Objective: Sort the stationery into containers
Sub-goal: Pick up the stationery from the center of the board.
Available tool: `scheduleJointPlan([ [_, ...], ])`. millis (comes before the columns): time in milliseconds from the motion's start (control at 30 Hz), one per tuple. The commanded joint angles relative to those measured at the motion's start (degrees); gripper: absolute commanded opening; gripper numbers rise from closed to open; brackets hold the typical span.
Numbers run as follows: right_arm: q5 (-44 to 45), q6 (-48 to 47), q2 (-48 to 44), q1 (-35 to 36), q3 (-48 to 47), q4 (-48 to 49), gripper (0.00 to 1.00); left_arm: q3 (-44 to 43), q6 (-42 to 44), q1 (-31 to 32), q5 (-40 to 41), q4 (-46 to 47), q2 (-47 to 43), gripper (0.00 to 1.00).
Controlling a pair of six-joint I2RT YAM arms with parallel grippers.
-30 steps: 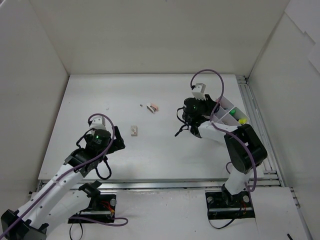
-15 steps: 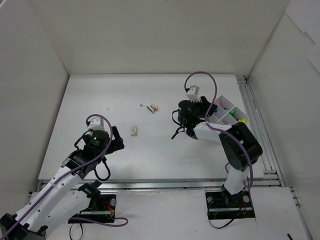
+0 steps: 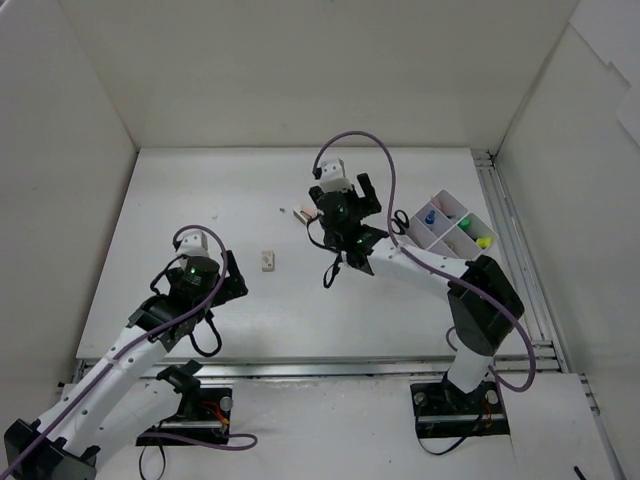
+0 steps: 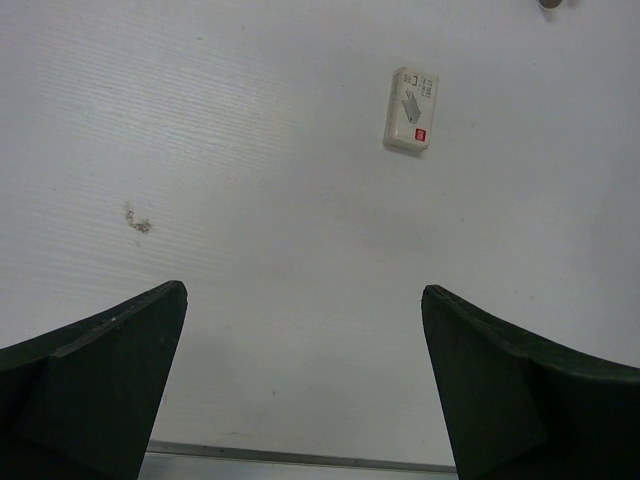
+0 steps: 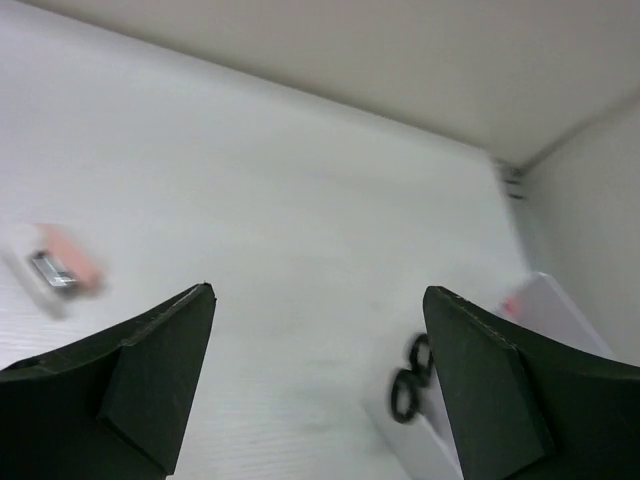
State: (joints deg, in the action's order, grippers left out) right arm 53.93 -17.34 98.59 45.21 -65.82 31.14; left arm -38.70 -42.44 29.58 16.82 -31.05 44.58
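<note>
Two arms share the work. The right gripper [image 3: 343, 195] is stretched out over mid-table with its jaws spread and nothing between them [image 5: 319, 292]; it is angled toward the far wall, which looks like a line-up on the loose pieces ahead. The left gripper [image 3: 215, 272] hangs low near its own side, jaws released wide and also empty [image 4: 303, 292], probably readied for the piece directly in front of it.

Next in size is the white organizer tray [image 3: 447, 207], set at the table's right edge within the right arm's easy reach. Blue, green and yellow items already lie in its compartments. The black scissors [image 3: 398, 220] show their handles at the tray's left end [image 5: 410, 375]; whether they lie fully inside a compartment cannot be told.

The small pieces not yet sorted include a beige eraser [image 3: 268, 261] with a printed label [image 4: 411, 123], lying flat and well apart from the tray, and a small pink item [image 3: 307, 214], too blurred in the wrist view [image 5: 62, 266] to name.

Underneath, the white table [image 3: 200, 190] carries a faint smudge [image 4: 138, 220]. Plain white walls [image 3: 300, 70] enclose it on three sides.
</note>
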Motion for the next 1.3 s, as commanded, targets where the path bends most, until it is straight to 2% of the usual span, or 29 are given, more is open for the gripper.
scheduleJointPlan([
  [0,-31.1,25.3,-0.4,-5.8,-8.3,-20.1,0.83,-3.2,0.9,-2.5,-0.9,1.0,0.4,1.00],
  [67,-39.9,25.3,2.6,-7.1,-9.2,-17.6,0.86,-2.9,1.8,-3.7,-2.9,1.6,0.3,1.00],
  [167,-43.9,23.7,10.2,-7.1,-18.9,-22.0,0.92,-2.5,3.1,-6.2,-5.6,2.6,1.0,1.00],
  [433,-50.2,20.1,29.3,-9.2,-37.0,-28.7,0.94,-2.7,7.6,-9.4,-10.6,6.3,6.0,0.99],
  [600,-50.9,20.8,36.2,-10.6,-46.9,-34.4,0.93,-4.0,9.6,-9.9,-13.0,8.8,11.6,0.99],
  [700,-51.4,20.4,37.7,-10.4,-49.8,-36.2,0.90,-4.9,10.2,-9.9,-13.8,9.9,13.5,1.00],
  [800,-53.5,20.0,38.2,-10.8,-50.1,-36.6,0.78,-5.5,10.6,-9.9,-14.0,10.8,14.4,0.99],
  [933,-58.1,19.5,38.6,-11.2,-51.1,-37.5,0.69,-6.0,11.0,-10.4,-14.2,11.4,14.7,0.99],
  [1267,-60.9,22.1,39.4,-11.8,-51.7,-41.0,0.61,-6.1,11.6,-10.4,-13.8,12.1,14.2,0.99],
])
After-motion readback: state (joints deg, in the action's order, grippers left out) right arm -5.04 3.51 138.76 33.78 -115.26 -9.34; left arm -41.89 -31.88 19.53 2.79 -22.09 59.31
